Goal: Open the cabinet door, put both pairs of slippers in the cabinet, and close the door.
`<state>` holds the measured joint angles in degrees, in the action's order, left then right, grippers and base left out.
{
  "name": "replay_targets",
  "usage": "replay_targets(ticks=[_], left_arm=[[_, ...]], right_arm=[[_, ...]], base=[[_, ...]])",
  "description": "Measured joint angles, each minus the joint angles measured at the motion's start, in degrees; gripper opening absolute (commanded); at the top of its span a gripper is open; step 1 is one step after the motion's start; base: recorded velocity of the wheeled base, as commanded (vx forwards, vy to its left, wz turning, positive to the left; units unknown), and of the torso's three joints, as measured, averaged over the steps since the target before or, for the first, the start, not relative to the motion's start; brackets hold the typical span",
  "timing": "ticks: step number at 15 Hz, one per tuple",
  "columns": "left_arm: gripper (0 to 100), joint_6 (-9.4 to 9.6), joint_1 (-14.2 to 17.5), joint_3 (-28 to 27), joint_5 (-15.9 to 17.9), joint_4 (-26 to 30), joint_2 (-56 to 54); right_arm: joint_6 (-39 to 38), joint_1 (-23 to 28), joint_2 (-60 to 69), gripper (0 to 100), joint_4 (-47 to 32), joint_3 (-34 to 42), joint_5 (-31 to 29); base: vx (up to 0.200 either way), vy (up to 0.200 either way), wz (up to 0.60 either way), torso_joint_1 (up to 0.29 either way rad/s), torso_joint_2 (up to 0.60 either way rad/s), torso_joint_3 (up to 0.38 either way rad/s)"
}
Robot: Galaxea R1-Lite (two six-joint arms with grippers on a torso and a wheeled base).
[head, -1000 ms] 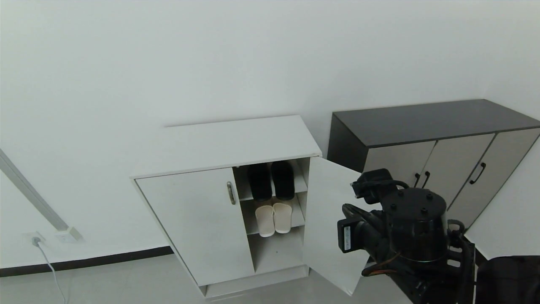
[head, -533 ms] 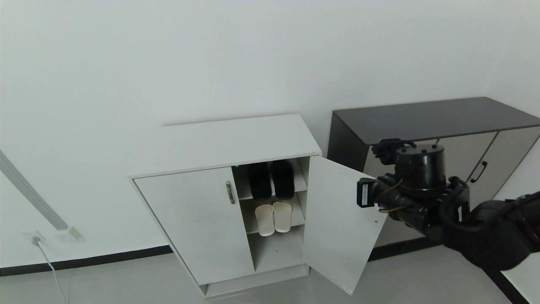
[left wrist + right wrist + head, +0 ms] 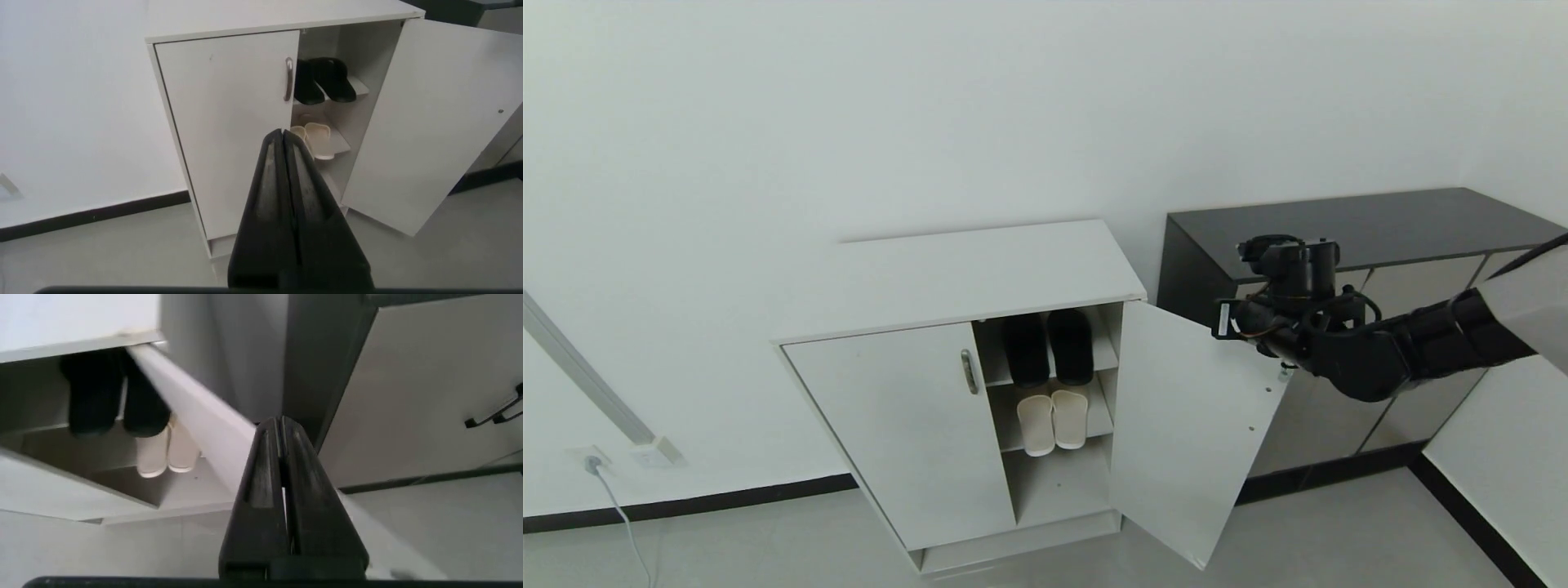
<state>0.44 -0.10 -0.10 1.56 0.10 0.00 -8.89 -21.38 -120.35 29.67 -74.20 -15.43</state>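
Note:
The white cabinet (image 3: 964, 278) stands against the wall with its right door (image 3: 1184, 425) swung open and its left door (image 3: 907, 433) closed. A black pair of slippers (image 3: 1048, 347) lies on the top shelf. A white pair (image 3: 1052, 420) lies on the shelf below. My right arm (image 3: 1372, 351) stretches to the open door's upper outer corner. The right gripper (image 3: 283, 425) is shut with nothing in it, just over the door's top edge (image 3: 204, 408). My left gripper (image 3: 283, 135) is shut and empty, some way back from the cabinet and pointing at the closed left door (image 3: 229, 131).
A dark-topped sideboard (image 3: 1339, 224) with grey doors stands right beside the open door. A wall socket with a cable (image 3: 592, 467) is low on the far left. Grey floor (image 3: 768, 547) lies in front of the cabinet.
My right arm has stretched forward to the door's upper outer corner. The slippers have not moved.

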Motion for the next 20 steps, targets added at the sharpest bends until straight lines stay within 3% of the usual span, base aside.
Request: replay_targets(ticks=[5,12,15,20], left_arm=[[0,0.0,0.0,0.0,0.0,0.0,0.0],[0,0.0,0.0,0.0,0.0,0.0,0.0],[0,0.0,0.0,0.0,0.0,0.0,0.0],[0,0.0,0.0,0.0,0.0,0.0,0.0]], right_arm=[[-0.1,2.6,-8.0,0,-0.9,-8.2,0.2],[-0.2,3.1,-9.7,0,-1.6,-7.0,0.2],[-1.1,0.3,-6.6,0,-2.1,-2.5,0.3],[-4.5,-8.9,1.5,0,-1.7,7.4,0.4]], base=[[0.0,0.0,0.0,0.0,0.0,0.0],[0.0,0.0,0.0,0.0,0.0,0.0],[0.0,0.0,0.0,0.0,0.0,0.0],[0.0,0.0,0.0,0.0,0.0,0.0]])
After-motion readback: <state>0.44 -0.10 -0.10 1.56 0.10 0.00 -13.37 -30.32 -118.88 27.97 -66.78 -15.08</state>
